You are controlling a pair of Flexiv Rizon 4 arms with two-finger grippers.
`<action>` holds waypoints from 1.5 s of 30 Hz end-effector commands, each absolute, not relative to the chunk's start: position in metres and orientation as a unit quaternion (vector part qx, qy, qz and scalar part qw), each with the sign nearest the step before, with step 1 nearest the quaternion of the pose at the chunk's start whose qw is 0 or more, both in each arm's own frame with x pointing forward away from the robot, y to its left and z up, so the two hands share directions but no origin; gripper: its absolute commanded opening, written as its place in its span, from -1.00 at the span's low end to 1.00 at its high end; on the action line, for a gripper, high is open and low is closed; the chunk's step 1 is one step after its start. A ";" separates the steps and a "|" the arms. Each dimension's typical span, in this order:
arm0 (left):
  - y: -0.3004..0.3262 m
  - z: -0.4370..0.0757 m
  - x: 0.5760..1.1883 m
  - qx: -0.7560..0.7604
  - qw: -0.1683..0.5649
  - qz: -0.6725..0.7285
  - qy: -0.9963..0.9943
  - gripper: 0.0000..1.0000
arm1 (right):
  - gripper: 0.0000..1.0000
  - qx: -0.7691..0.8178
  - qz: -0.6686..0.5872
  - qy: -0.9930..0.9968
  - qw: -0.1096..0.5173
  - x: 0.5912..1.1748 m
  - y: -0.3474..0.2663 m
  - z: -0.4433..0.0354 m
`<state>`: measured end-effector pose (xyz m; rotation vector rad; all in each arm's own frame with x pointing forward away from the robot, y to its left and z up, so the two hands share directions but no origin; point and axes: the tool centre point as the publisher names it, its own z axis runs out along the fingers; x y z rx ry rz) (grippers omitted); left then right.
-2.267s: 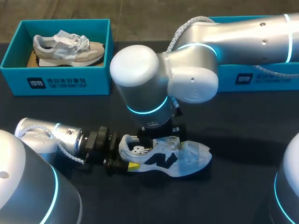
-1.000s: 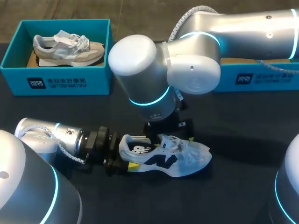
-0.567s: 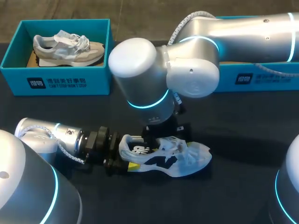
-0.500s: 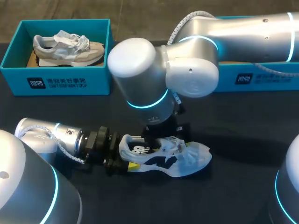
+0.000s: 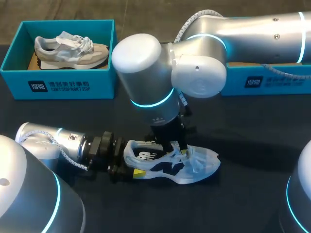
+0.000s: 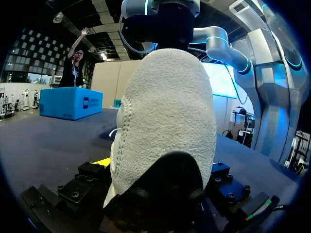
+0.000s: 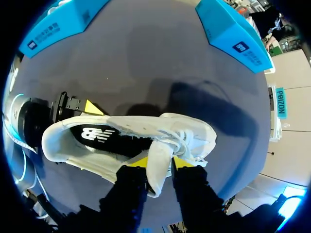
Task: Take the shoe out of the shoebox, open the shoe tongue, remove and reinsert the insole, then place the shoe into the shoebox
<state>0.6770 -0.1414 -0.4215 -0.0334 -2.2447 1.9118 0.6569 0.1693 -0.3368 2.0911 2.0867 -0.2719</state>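
Observation:
A white and navy shoe (image 5: 194, 167) stands upright on the dark table, toe to the right. My left gripper (image 5: 127, 169) holds its heel from the left; the suede heel (image 6: 167, 116) fills the space between the wide-set fingers of that gripper (image 6: 160, 171). My right gripper (image 5: 176, 147) points down from above onto the shoe's middle. In its wrist view the right gripper (image 7: 159, 165) is shut on the white tongue (image 7: 158, 160), pinched between the yellow tips. The dark insole (image 7: 99, 134) shows inside the shoe (image 7: 197, 136).
A teal shoebox (image 5: 58, 88) at the back left holds a beige shoe (image 5: 70, 48). A second teal shoebox (image 5: 272, 80) stands at the back right, partly behind my right arm. Both boxes (image 7: 63, 24) (image 7: 233, 34) lie beyond the shoe.
My right gripper has risen a little at the shoe's tongue and closed its fingers on it. The left arm and the shoe's heel have stayed put.

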 end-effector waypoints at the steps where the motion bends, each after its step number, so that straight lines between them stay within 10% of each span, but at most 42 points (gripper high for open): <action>1: -0.141 -0.422 0.677 -0.010 0.096 0.645 -0.758 -1.00 | -0.73 0.770 -0.086 0.625 0.094 0.655 0.171 -0.338; 6: -0.141 -0.422 0.677 -0.010 0.096 0.645 -0.758 -1.00 | -1.00 0.753 -0.101 0.646 0.080 0.660 0.168 -0.336; 23: -0.141 -0.422 0.677 -0.010 0.096 0.645 -0.758 -1.00 | -1.00 0.686 -0.119 0.715 0.064 0.677 0.152 -0.321; 31: -0.141 -0.422 0.677 -0.010 0.096 0.645 -0.758 -1.00 | -0.04 0.693 -0.122 0.707 0.060 0.667 0.156 -0.323; 45: -0.141 -0.422 0.677 -0.010 0.096 0.645 -0.758 -1.00 | 0.04 0.716 -0.135 0.682 0.063 0.652 0.175 -0.330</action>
